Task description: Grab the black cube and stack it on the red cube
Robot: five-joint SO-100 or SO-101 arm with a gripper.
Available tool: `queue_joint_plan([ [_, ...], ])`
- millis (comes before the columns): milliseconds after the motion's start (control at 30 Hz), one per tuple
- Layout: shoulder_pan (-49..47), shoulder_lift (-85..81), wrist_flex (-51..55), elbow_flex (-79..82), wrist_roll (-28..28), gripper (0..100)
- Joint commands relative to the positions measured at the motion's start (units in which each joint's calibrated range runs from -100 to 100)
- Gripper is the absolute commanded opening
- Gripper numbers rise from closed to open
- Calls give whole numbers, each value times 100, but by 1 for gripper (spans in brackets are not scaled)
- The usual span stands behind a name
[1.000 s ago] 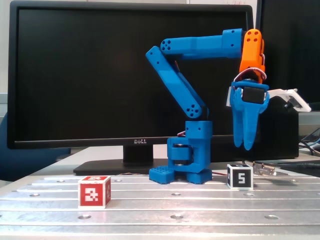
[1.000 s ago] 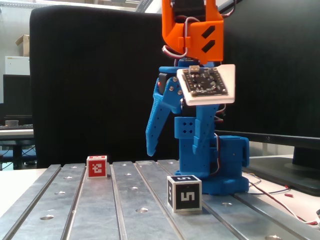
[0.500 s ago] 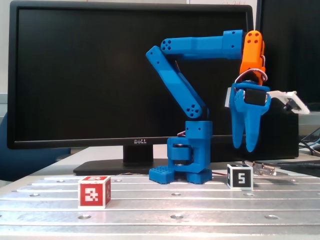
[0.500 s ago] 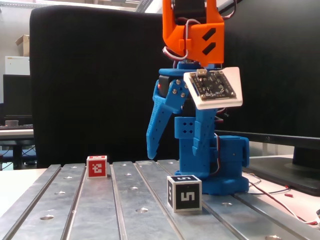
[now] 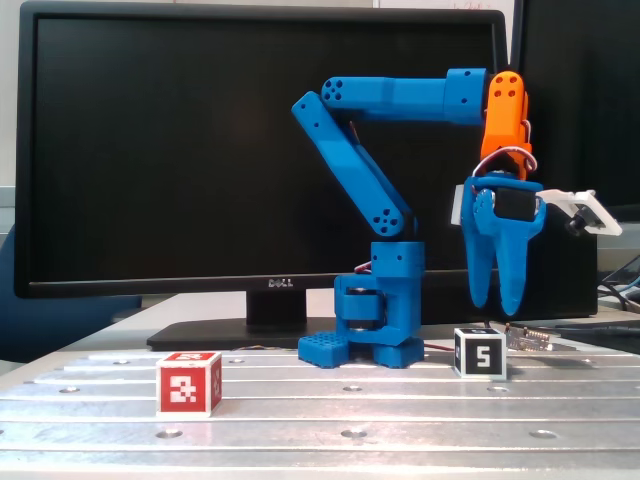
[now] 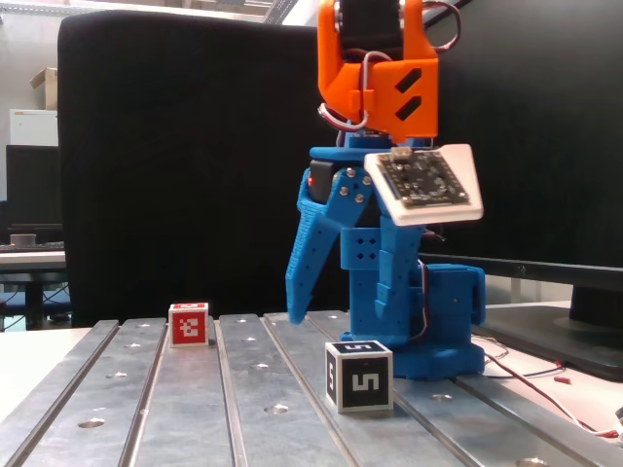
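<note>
Two cubes and one claw, listed by view.

First fixed view, side-on to my arm:
- Black cube [image 5: 480,353]: on the grooved metal table [image 5: 320,410], right of my blue base [image 5: 375,320], white label with a "5" facing the camera. It sits flat and untouched.
- Red cube [image 5: 188,383]: on the same table, well to the left and nearer the camera, pixel-pattern marker facing forward. Well apart from the black cube.
- My claw [image 5: 496,298]: hanging tips-down in the air above the black cube, clear of it, holding nothing. The two blue fingers [image 5: 481,270] show a narrow slit between them, but the jaws stand well apart.
- My arm: blue links folded up from the base, orange wrist section [image 5: 505,120] at top right.
- Dark monitor [image 5: 260,150] behind everything.

Second fixed view, looking along the table grooves:
- Black cube [image 6: 359,376]: near centre, in front of my base [image 6: 428,326], "5" label toward the camera.
- Red cube [image 6: 189,324]: farther back and to the left.
- My claw [image 6: 295,313]: one blue finger [image 6: 307,258] slants down to the left, its tip above the table behind and left of the black cube. The second finger shows on the right, below the white plate, so I can tell the gap in this view.
- White plate carrying a circuit board [image 6: 428,183]: tilted, just below the orange wrist [image 6: 378,68].
</note>
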Motion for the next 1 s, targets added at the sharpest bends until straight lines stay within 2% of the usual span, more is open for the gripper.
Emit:
queue_joint_plan([
  [0, -56, -73, -28, -11, 26, 29],
  [367, -116, -81, -353, -2, 26, 28],
  [967, -116, -89, -2, 296, 10, 29],
])
